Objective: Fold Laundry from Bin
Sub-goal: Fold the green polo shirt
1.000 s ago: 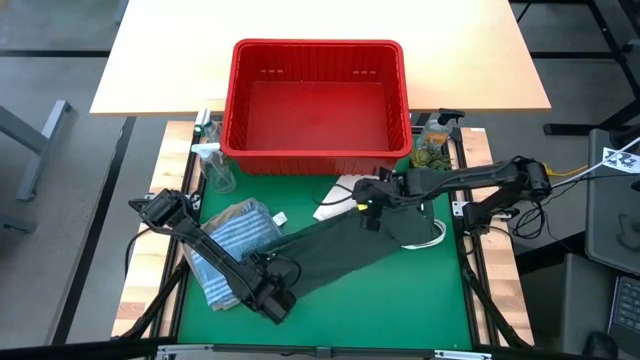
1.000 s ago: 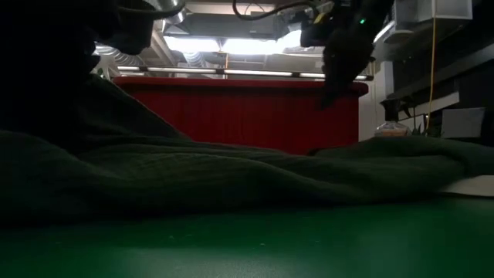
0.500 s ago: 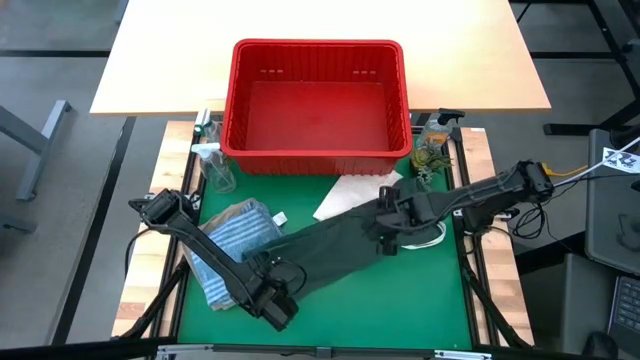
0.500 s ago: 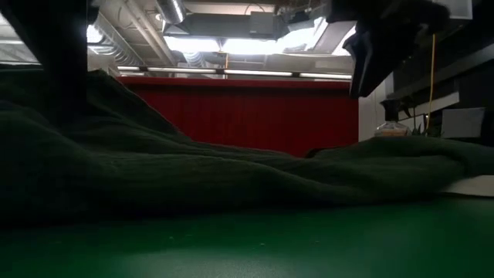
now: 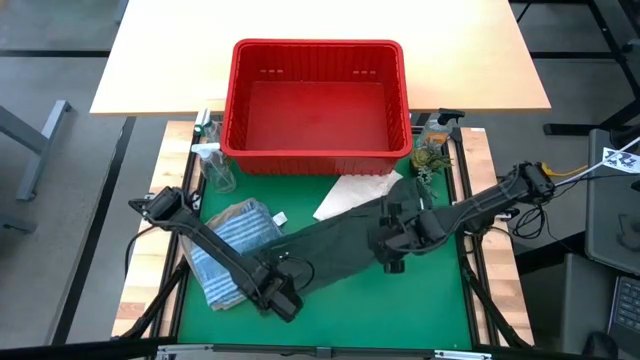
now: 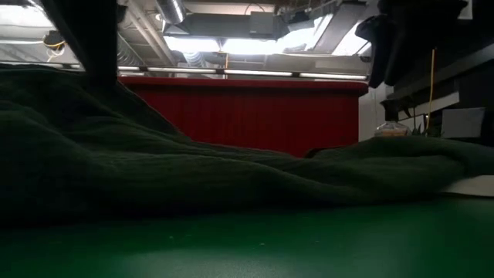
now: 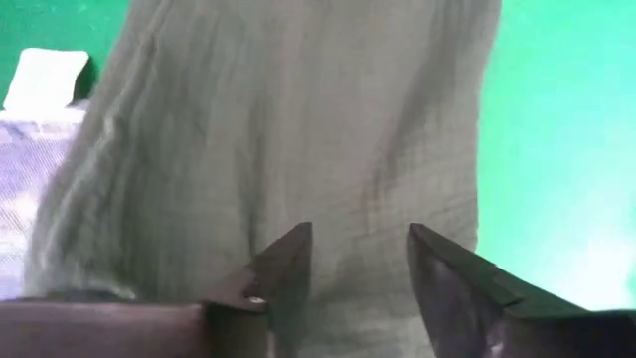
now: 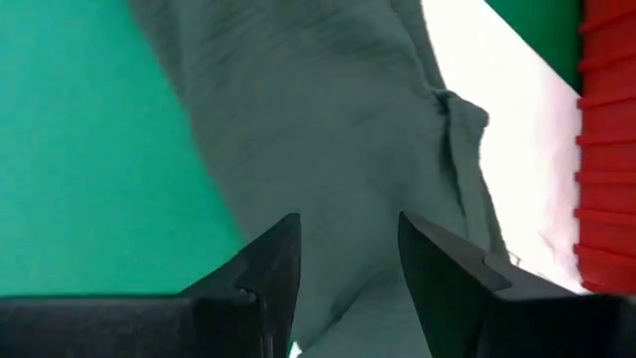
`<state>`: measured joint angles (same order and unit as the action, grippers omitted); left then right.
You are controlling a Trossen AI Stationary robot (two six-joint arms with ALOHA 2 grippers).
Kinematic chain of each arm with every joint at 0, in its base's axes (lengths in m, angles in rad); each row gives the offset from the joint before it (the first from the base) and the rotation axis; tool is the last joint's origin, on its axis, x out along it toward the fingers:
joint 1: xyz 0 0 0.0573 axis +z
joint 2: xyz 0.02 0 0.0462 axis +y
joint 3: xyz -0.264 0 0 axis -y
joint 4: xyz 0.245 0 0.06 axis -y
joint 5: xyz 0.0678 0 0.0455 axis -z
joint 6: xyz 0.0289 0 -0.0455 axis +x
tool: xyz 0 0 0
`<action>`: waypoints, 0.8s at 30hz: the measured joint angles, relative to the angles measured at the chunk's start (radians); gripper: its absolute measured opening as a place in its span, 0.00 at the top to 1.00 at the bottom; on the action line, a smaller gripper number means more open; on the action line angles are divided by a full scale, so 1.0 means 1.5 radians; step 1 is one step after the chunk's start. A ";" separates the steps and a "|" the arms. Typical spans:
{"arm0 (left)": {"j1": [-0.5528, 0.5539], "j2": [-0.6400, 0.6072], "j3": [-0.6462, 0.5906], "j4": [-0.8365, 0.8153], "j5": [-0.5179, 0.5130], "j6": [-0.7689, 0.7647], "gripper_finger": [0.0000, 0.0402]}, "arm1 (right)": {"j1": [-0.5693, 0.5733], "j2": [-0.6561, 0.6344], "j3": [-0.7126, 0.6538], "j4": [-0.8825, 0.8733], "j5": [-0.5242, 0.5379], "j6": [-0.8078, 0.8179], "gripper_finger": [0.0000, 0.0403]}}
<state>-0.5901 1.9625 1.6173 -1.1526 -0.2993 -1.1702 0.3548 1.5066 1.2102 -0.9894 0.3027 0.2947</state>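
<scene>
The dark green garment (image 5: 335,245) lies stretched slantwise on the green mat, from the near left toward the far right. My left gripper (image 5: 285,300) is open over its near-left end (image 7: 298,119). My right gripper (image 5: 392,258) is open above the garment's far-right half (image 8: 328,119), and in the low view (image 6: 401,38) it hangs clear above the cloth. The blue-white striped shirt (image 5: 235,235) lies folded left of the garment. A white cloth (image 5: 355,190) lies by the red bin (image 5: 318,100), which stands at the far side. My left gripper points down at the garment's near-left end (image 7: 358,199), its open fingers (image 7: 288,264) standing on either side of a strip of flat cloth. I cannot tell whether the fingertips touch the cloth.
A spray bottle (image 5: 215,165) stands at the far left of the mat. Another bottle and a small plant (image 5: 433,140) stand at the far right. The bin's wall (image 6: 247,116) closes the far side. Bare green mat (image 5: 400,310) lies at the near right.
My right gripper has gone from the garment's far end by the white cloth toward the table's near edge. It now hangs over the garment's far-right half. The garment has stayed where it was.
</scene>
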 joint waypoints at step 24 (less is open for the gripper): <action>0.073 -0.181 0.000 -0.213 0.085 0.107 0.50 | 0.056 0.000 -0.001 0.002 -0.012 0.062 0.58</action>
<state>-0.4808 1.6903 1.6176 -1.4726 -0.1713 -1.0094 0.4381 1.5070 1.2095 -0.9870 0.2853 0.3881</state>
